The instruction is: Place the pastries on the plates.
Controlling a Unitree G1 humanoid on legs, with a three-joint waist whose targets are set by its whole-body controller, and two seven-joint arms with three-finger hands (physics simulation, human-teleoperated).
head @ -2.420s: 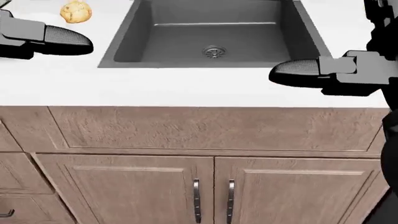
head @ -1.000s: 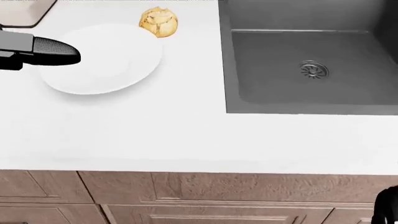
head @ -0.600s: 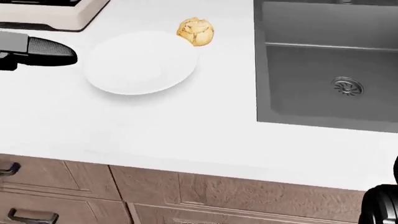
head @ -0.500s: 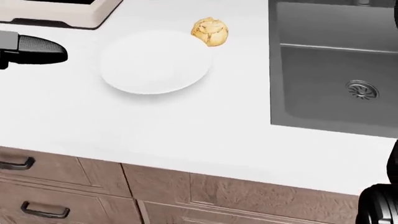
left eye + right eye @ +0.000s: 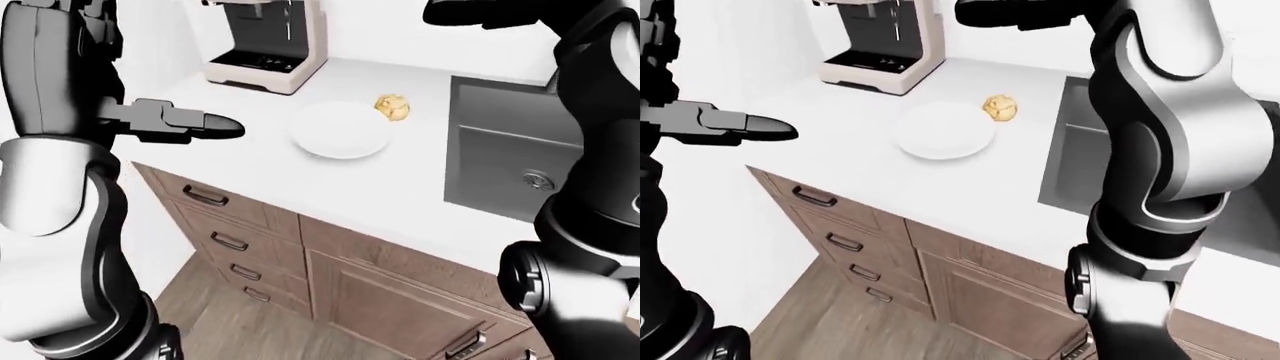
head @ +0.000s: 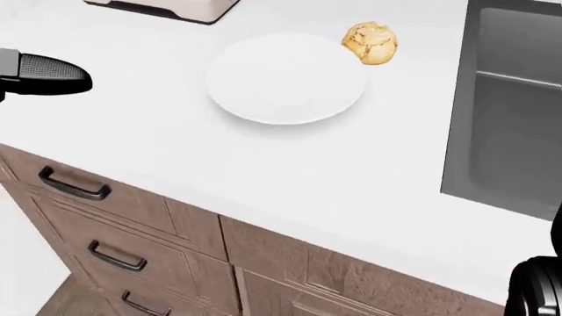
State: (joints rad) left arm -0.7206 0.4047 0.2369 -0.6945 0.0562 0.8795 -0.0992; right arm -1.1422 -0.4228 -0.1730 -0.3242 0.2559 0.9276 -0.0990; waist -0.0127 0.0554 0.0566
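Since a moment ago our view has swung left, so the pastry (image 6: pixel 369 43) lies just beside the empty plate (image 6: pixel 285 79), and our open, empty left hand (image 6: pixel 44 74) should approach it from above.

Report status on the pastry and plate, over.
Left hand empty, fingers straight, off to the plate's left. Right hand raised high, grasp unclear. Pastry on the counter, just off the empty plate. Nothing between them.
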